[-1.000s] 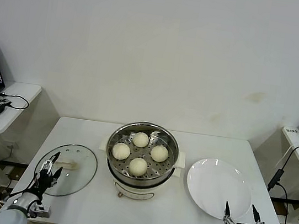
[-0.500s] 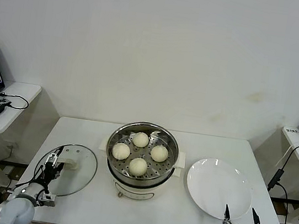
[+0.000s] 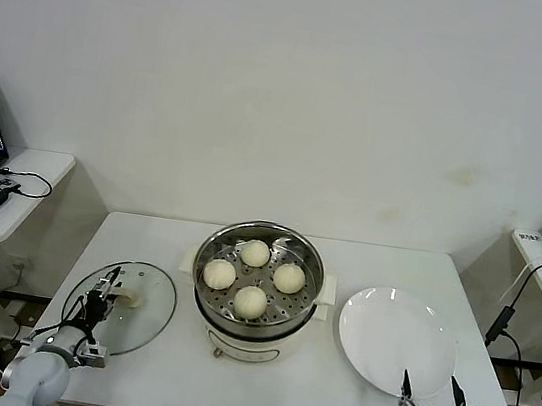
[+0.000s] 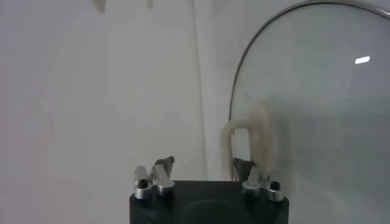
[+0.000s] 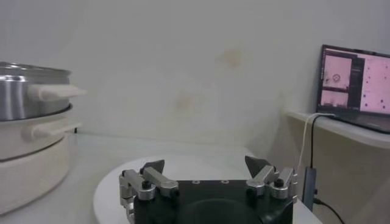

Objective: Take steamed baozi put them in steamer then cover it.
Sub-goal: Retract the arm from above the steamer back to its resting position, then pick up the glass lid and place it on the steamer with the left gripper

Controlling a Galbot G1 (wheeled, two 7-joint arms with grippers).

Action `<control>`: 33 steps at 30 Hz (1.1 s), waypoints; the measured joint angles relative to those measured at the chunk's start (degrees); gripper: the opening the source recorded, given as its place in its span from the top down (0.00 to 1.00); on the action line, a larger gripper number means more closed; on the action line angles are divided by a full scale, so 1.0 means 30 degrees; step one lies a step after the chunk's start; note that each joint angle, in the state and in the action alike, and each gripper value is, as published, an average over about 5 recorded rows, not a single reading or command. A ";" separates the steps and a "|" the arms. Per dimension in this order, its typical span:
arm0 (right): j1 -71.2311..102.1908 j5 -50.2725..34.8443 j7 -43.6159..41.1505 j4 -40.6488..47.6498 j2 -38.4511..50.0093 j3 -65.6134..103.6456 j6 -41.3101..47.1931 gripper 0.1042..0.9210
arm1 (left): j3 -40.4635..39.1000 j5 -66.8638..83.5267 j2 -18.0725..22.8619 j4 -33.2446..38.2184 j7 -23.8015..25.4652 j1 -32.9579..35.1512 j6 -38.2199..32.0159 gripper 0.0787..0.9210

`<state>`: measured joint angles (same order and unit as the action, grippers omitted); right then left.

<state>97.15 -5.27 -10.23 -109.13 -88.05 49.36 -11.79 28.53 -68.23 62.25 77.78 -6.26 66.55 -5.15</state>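
L gripper (image 3: 107, 294) has crept over cover (image 3: 136, 320) twd its handle (image 3: 127, 296), jaws open, empty; off-centre grab = glass slips.

R gripper (image 3: 432, 397) idle near plate (image 3: 384, 330), open.

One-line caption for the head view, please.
Four baozi sit in the steamer; left gripper, fingers open, hovers at the cover handle; right gripper idles, open, near the plate.

A white table (image 3: 374, 263) carries three things in a row: a glass cover (image 3: 140, 306) at the left, a steamer (image 3: 254, 307) in the middle, a white plate (image 3: 396, 340) at the right.
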 measured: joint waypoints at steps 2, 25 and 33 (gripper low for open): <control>-0.0002 0.0009 -0.0008 -0.0023 0.0007 -0.0018 0.0001 0.12 | -0.0016 -0.0029 0.0016 -0.0143 -0.0011 -0.0041 0.0009 0.57; -0.0025 0.1195 -0.0378 0.0061 0.0398 -0.0892 -0.0482 0.12 | 0.1808 0.1199 -0.0648 0.3729 -0.0142 0.2203 0.1366 0.93; 0.0136 0.1926 -0.0140 0.0023 0.0539 -0.1243 -0.0831 0.12 | 0.3376 0.2634 -0.1204 0.8079 0.1020 0.4329 0.2989 0.93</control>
<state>97.56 0.50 -10.65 -109.06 -86.43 45.63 -14.28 38.66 -60.33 58.63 102.01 -3.20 79.54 3.82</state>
